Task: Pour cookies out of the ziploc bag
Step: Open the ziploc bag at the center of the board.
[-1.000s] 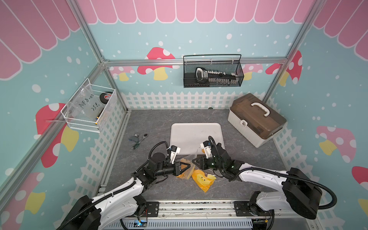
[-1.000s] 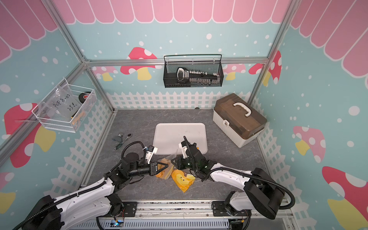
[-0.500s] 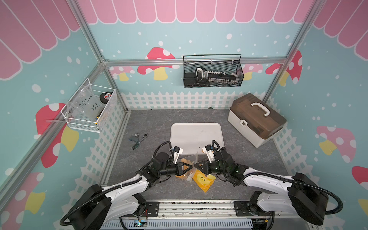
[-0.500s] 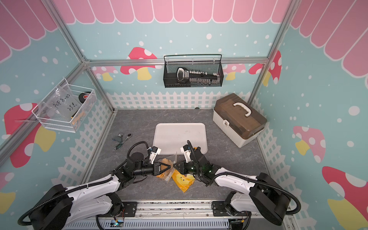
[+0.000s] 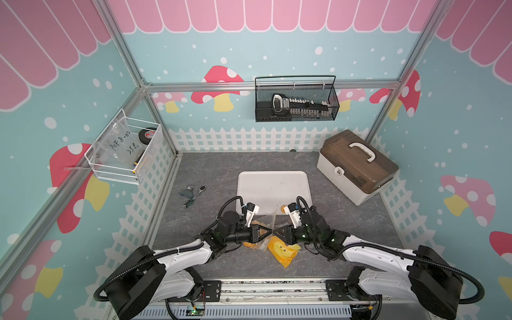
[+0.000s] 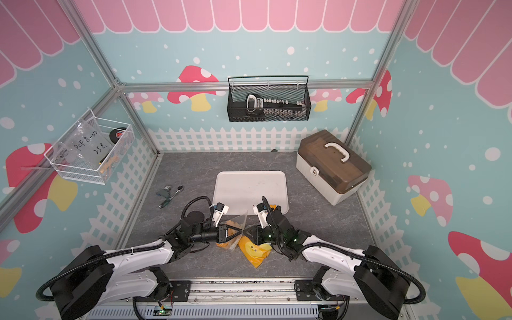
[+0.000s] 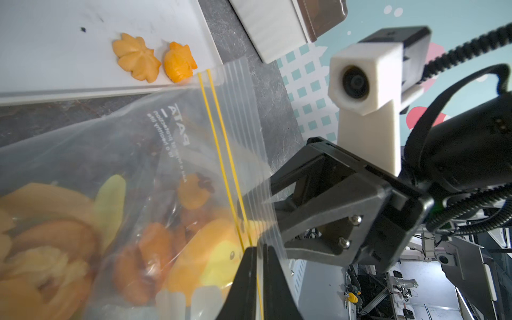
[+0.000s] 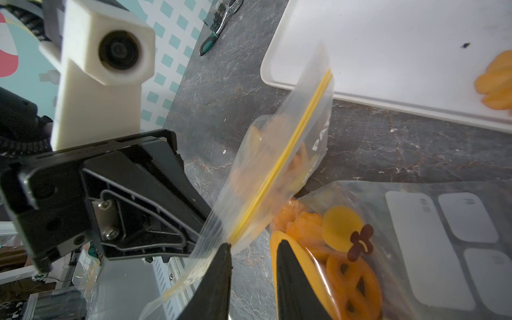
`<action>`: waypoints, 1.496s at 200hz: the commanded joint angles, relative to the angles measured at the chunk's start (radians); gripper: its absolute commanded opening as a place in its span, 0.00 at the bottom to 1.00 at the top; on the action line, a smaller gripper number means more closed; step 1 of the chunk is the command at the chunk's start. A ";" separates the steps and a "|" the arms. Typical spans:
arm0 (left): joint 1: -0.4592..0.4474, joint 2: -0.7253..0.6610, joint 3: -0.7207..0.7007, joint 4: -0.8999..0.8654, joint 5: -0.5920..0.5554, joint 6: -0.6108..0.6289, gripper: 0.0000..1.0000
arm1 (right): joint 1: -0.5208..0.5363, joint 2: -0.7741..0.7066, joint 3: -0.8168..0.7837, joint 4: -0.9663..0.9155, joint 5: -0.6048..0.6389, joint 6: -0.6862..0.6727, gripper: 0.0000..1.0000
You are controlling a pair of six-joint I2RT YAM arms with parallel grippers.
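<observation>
The cookies (image 8: 350, 279) sit mostly inside the ziploc bag (image 7: 171, 133), which lies on the table just beside the white tray (image 7: 55, 55); two lie on the tray. The step in hand appears to be opening the mouth. The left gripper (image 7: 257, 250) pinches the lip at the yellow zip line. The right gripper (image 8: 253, 245) faces it with its jaws spread, gripping nothing. The next move probably requires these jaws to clamp the opposite lip.
</observation>
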 commanded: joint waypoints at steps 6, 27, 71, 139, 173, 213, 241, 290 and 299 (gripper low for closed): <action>-0.007 -0.012 0.021 0.015 0.006 -0.016 0.11 | 0.001 -0.035 0.005 -0.016 0.022 0.003 0.34; -0.006 -0.022 0.024 -0.016 -0.005 0.000 0.11 | 0.001 -0.063 0.008 -0.011 0.036 0.021 0.39; -0.006 -0.011 0.021 -0.019 -0.007 0.008 0.10 | -0.002 -0.060 0.014 0.013 0.048 0.042 0.43; -0.006 -0.077 0.034 -0.141 -0.047 0.056 0.10 | -0.006 0.034 0.017 0.085 0.030 0.055 0.40; -0.007 -0.085 0.036 -0.173 -0.058 0.072 0.10 | -0.025 0.003 0.022 0.080 0.034 0.066 0.43; -0.006 -0.074 0.039 -0.172 -0.060 0.076 0.10 | -0.036 -0.019 0.042 0.064 0.016 0.068 0.46; -0.006 -0.069 0.044 -0.173 -0.059 0.077 0.09 | -0.036 0.004 0.048 0.068 0.010 0.068 0.47; -0.006 -0.074 0.044 -0.184 -0.061 0.081 0.09 | -0.036 0.053 0.053 0.108 -0.011 0.077 0.50; -0.006 -0.077 0.044 -0.185 -0.063 0.082 0.09 | -0.036 0.060 0.053 0.117 -0.013 0.078 0.50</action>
